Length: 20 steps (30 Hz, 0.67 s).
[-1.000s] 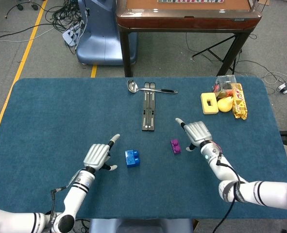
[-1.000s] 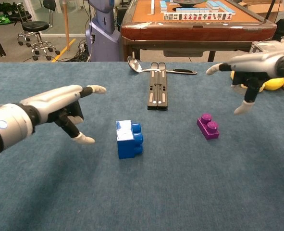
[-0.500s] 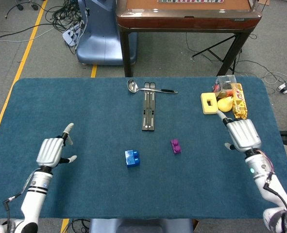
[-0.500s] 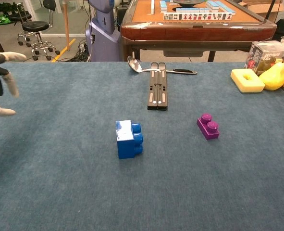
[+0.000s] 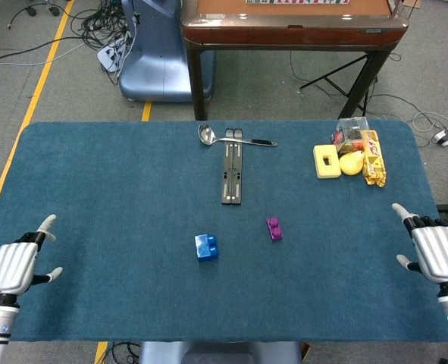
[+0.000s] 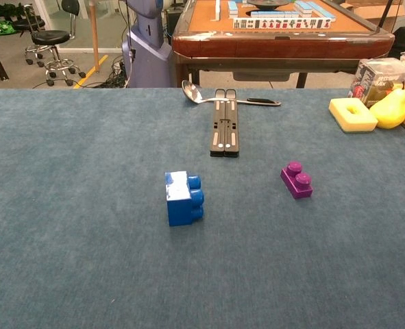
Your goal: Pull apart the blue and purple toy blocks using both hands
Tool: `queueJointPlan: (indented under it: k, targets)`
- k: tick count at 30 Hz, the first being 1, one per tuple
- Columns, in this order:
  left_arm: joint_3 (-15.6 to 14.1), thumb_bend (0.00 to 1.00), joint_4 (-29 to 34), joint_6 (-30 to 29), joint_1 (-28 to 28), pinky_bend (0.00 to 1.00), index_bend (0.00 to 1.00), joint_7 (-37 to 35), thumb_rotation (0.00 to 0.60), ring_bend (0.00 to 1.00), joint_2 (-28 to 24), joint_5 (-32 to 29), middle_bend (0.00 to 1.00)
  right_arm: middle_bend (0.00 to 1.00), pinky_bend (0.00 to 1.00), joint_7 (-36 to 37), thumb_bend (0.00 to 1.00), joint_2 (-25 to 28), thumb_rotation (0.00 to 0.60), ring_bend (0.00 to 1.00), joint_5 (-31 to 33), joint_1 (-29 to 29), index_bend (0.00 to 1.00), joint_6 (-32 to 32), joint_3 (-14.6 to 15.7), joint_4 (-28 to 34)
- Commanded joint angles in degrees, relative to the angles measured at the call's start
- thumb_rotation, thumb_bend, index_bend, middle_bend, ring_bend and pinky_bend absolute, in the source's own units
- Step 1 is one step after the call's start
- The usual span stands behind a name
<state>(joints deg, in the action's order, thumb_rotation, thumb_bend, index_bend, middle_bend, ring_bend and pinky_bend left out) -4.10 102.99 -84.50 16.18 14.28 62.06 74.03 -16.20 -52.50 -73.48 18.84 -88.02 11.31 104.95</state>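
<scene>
A: Item one, the blue block (image 5: 206, 247). How is it listed?

B: It is recorded lying on the blue surface (image 5: 117, 182), near the middle, on its side with its studs turned towards the purple block (image 5: 274, 228). No part of it is touched by anything.

A: And the purple block?

B: It is entered as a separate piece, lying to the right of the blue one and a little further back, well apart from it. No join between the two is shown in either view.

A: The hands?

B: The left hand (image 5: 13, 265) is noted at the near left edge of the surface, the right hand (image 5: 438, 254) at the near right edge. The fingers of both are seen spread, and nothing is held by either. Only the backs of the hands are shown in the head view, so the palms can probably be taken as empty, but not checked. Neither hand appears in the chest view.

A: Other stock?

B: A spoon (image 5: 235, 139) and a black folded stand (image 5: 233, 174) are logged at the back centre; a yellow sponge (image 5: 327, 161), a pear (image 5: 352, 162) and snack packets (image 5: 372, 158) at the back right.

A: Progress?

B: The separation is judged done, since the blocks lie apart. Nothing of the task appears to be left.
</scene>
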Motion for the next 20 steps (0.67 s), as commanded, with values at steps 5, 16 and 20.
queueJointPlan:
  k: [5, 16, 20]
  targets:
    - [-1.06, 0.0, -1.35, -3.33, -4.64, 0.49, 0.09, -1.05, 0.6, 0.32, -0.22, 2.33, 0.35, 0.36, 0.44, 3.15, 0.0, -0.63, 0.6, 0.36, -3.66, -6.97, 0.19, -4.51, -0.13, -2.13]
    - [0.02, 0.0, -4.49, -2.76, -7.07, 0.49, 0.11, -1.61, 0.6, 0.32, 1.3, 2.71, 0.35, 0.36, 0.44, 2.45, 0.0, -0.14, 0.6, 0.36, -5.33, -9.11, 0.21, -3.33, -3.11, -1.31]
    - [0.77, 0.0, -5.01, -2.1, -7.25, 0.49, 0.11, -0.77, 0.6, 0.32, 1.94, 2.93, 0.35, 0.36, 0.44, 1.94, 0.0, -0.15, 0.6, 0.36, -5.16, -8.16, 0.22, 0.09, -4.5, -0.89]
